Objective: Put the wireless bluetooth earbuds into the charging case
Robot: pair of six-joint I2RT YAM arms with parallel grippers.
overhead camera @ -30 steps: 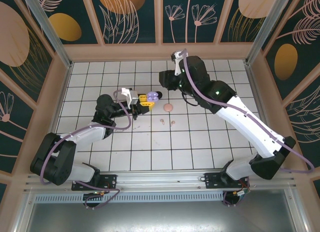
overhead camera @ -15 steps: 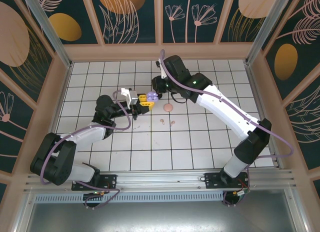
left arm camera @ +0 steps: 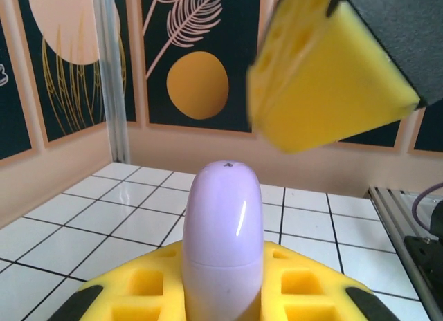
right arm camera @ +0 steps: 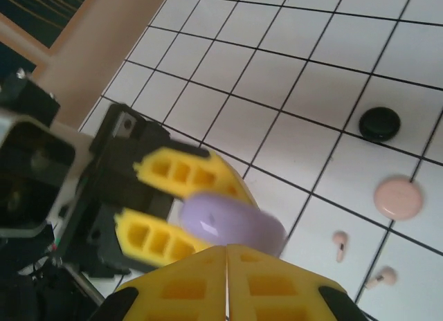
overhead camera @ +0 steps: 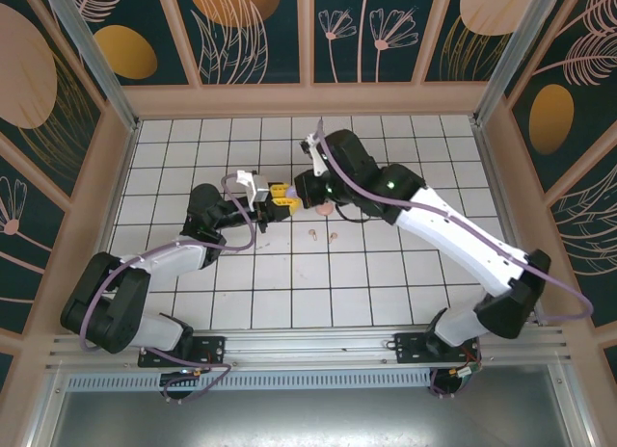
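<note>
Carefully now: my left fingers (right arm camera: 173, 172) clamp the lilac charging case (left arm camera: 221, 252) above the desk's (overhead camera: 386, 274) middle, its lid (left arm camera: 223, 203) down. My right fingers (right arm camera: 277, 286), pressed together, hover just beside it. I judge a gentle nudge at the lid seam is best. Two pink earbuds (right arm camera: 339, 243) lie nearby.

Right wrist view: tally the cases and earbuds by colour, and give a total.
lilac case: 1
black case: 1
pink case: 1
pink earbuds: 2
Total: 5
</note>
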